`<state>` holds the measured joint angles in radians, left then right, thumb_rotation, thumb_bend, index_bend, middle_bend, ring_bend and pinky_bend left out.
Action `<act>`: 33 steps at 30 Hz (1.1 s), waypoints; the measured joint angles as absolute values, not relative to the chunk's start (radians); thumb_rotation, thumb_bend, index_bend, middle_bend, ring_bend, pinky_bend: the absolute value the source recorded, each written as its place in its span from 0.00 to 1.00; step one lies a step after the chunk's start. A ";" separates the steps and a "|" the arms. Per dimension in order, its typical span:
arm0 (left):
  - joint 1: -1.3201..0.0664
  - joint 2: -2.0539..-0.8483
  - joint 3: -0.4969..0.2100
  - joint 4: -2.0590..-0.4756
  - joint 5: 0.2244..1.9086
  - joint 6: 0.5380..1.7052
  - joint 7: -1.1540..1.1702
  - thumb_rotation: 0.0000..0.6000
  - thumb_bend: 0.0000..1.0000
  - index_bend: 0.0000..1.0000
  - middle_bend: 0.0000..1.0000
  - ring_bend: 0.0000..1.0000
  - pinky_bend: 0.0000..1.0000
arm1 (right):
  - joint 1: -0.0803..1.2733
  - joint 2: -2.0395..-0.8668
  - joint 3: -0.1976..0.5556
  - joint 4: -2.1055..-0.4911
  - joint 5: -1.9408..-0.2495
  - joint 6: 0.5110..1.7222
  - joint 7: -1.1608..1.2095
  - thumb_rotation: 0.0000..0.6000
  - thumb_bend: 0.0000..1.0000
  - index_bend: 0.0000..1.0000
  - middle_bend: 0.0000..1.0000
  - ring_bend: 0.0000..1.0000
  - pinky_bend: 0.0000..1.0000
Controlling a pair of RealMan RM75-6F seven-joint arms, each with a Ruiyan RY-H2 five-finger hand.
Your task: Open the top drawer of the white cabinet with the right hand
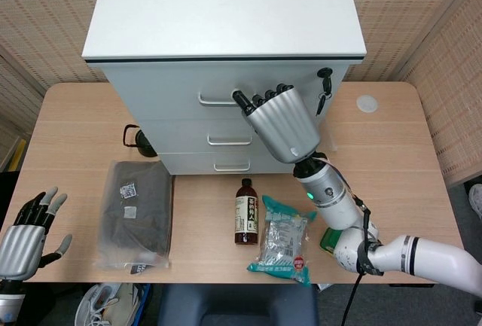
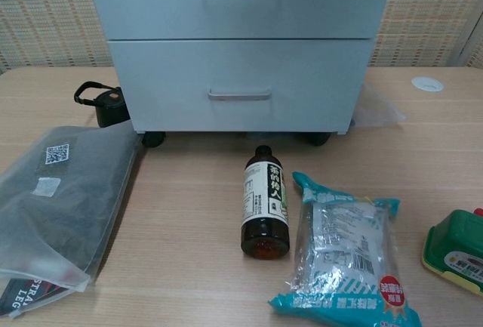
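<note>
White cabinet [image 1: 226, 32] standing at the table's [image 1: 68, 123] far side, all drawers shut, top drawer [image 1: 181, 92] flush with its front. Right hand [image 1: 280, 121] raised before that drawer, dark fingertips [image 1: 242, 101] at the right end of its handle [image 1: 218, 102]; grip there impossible to judge. Grey bag [image 1: 137, 213] lying flat at left, dark contents inside. Teal packet [image 1: 283, 240] beside a brown bottle [image 1: 246, 211] lying on its side. Left hand [image 1: 22, 239] low at the near left edge, fingers spread, holding nothing.
</note>
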<state>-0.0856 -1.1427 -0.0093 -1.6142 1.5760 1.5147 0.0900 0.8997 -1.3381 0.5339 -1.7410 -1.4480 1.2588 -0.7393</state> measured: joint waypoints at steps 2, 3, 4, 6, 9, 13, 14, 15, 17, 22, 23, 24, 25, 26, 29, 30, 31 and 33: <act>-0.086 -1.142 -0.010 -1.614 1.575 1.514 0.090 1.00 0.32 0.09 0.00 0.03 0.11 | 0.908 -1.340 0.531 -1.732 -1.444 1.260 -0.738 1.00 0.25 0.51 0.94 0.97 0.98; -0.087 -1.142 -0.010 -1.615 1.575 1.513 0.090 1.00 0.32 0.09 0.00 0.03 0.11 | 0.911 -1.341 0.530 -1.730 -1.441 1.261 -0.737 1.00 0.25 0.51 0.94 0.97 0.98; -0.087 -1.142 -0.010 -1.615 1.576 1.512 0.090 1.00 0.32 0.09 0.00 0.03 0.11 | 0.915 -1.342 0.530 -1.726 -1.439 1.263 -0.736 1.00 0.25 0.51 0.94 0.97 0.98; -0.088 -1.142 -0.010 -1.615 1.576 1.512 0.091 1.00 0.32 0.09 0.00 0.03 0.11 | 0.922 -1.344 0.529 -1.720 -1.436 1.265 -0.733 1.00 0.25 0.52 0.94 0.97 0.98; -0.088 -1.141 -0.010 -1.617 1.576 1.513 0.091 1.00 0.32 0.09 0.00 0.03 0.11 | 0.933 -1.345 0.528 -1.711 -1.435 1.269 -0.729 1.00 0.25 0.53 0.94 0.97 0.98; -0.089 -1.139 -0.011 -1.620 1.575 1.510 0.093 1.00 0.32 0.09 0.00 0.03 0.11 | 0.948 -1.345 0.527 -1.701 -1.428 1.271 -0.730 1.00 0.26 0.54 0.94 0.97 0.98; -0.089 -1.139 -0.011 -1.620 1.575 1.511 0.094 1.00 0.32 0.09 0.00 0.03 0.11 | 0.950 -1.346 0.527 -1.700 -1.425 1.271 -0.730 1.00 0.27 0.54 0.94 0.97 0.98; -0.089 -1.138 -0.010 -1.621 1.575 1.511 0.094 1.00 0.32 0.09 0.00 0.03 0.11 | 0.952 -1.346 0.527 -1.699 -1.422 1.272 -0.731 1.00 0.27 0.55 0.94 0.97 0.98; -0.089 -1.138 -0.010 -1.622 1.575 1.511 0.094 1.00 0.32 0.09 0.00 0.03 0.11 | 0.958 -1.347 0.525 -1.695 -1.415 1.272 -0.732 1.00 0.27 0.55 0.94 0.97 0.98; -0.089 -1.137 -0.009 -1.624 1.574 1.508 0.094 1.00 0.32 0.09 0.00 0.03 0.11 | 0.969 -1.347 0.517 -1.687 -1.407 1.274 -0.734 1.00 0.30 0.57 0.94 0.97 0.98; -0.089 -1.137 -0.009 -1.624 1.574 1.508 0.093 1.00 0.32 0.09 0.00 0.03 0.11 | 0.971 -1.346 0.516 -1.687 -1.405 1.274 -0.733 1.00 0.30 0.57 0.94 0.97 0.98; -0.089 -1.137 -0.009 -1.624 1.574 1.508 0.093 1.00 0.32 0.09 0.00 0.03 0.11 | 0.972 -1.345 0.514 -1.687 -1.405 1.274 -0.733 1.00 0.30 0.57 0.94 0.97 0.98; -0.089 -1.138 -0.009 -1.624 1.574 1.508 0.093 1.00 0.32 0.09 0.00 0.03 0.11 | 0.973 -1.344 0.511 -1.687 -1.405 1.276 -0.732 1.00 0.30 0.57 0.94 0.97 0.98; -0.089 -1.138 -0.009 -1.623 1.574 1.508 0.093 1.00 0.32 0.09 0.00 0.03 0.11 | 0.973 -1.343 0.509 -1.688 -1.407 1.276 -0.731 1.00 0.30 0.57 0.94 0.97 0.98; -0.088 -1.138 -0.008 -1.623 1.573 1.508 0.094 1.00 0.32 0.09 0.00 0.03 0.11 | 0.973 -1.339 0.498 -1.694 -1.417 1.282 -0.729 1.00 0.30 0.57 0.94 0.97 0.98; -0.088 -1.138 -0.008 -1.623 1.574 1.508 0.094 1.00 0.32 0.09 0.00 0.03 0.11 | 0.972 -1.337 0.495 -1.697 -1.421 1.285 -0.729 1.00 0.30 0.57 0.94 0.97 0.98; -0.088 -1.138 -0.008 -1.623 1.574 1.509 0.094 1.00 0.32 0.09 0.00 0.03 0.11 | 0.970 -1.334 0.491 -1.702 -1.427 1.289 -0.729 1.00 0.30 0.57 0.94 0.97 0.98; -0.088 -1.138 -0.007 -1.623 1.575 1.510 0.094 1.00 0.32 0.09 0.00 0.03 0.11 | 0.967 -1.330 0.484 -1.709 -1.437 1.296 -0.729 1.00 0.30 0.57 0.94 0.97 0.98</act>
<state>-0.0876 -1.1379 -0.0073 -1.6228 1.5747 1.5099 0.0938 0.9672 -1.3303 0.4843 -1.7094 -1.4371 1.2962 -0.7291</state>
